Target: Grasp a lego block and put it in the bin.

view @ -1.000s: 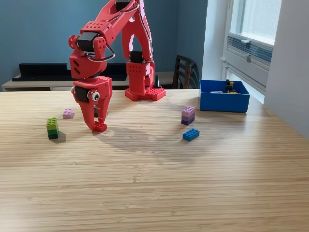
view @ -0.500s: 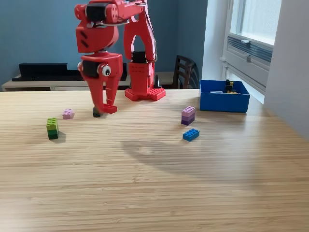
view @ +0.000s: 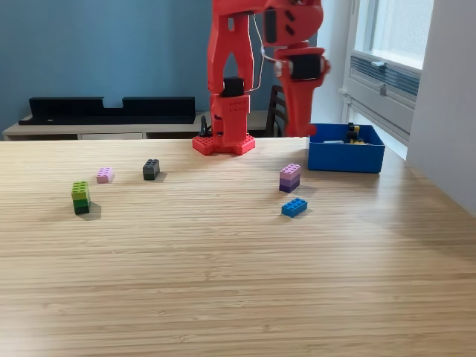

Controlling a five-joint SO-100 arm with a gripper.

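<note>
Several lego blocks lie on the wooden table: a green stack (view: pixel 80 197), a pink block (view: pixel 105 175), a black block (view: pixel 151 169), a purple stack (view: pixel 290 178) and a blue block (view: pixel 294 207). The blue bin (view: pixel 346 159) stands at the exterior view's right, with small yellow and black pieces (view: pixel 353 134) inside. My red gripper (view: pixel 300 132) hangs in the air, pointing down, just left of the bin and above and behind the purple stack. Its fingers look closed together and no block shows between them.
The arm's red base (view: pixel 224 141) sits at the table's back middle. A dark chair (view: pixel 279 111) stands behind it. A wall and window sill (view: pixel 387 82) run along the right, close behind the bin.
The arm rose from beside the black block at the left and swung right to near the bin. The black block stayed on the table. The fingers have stayed closed.
</note>
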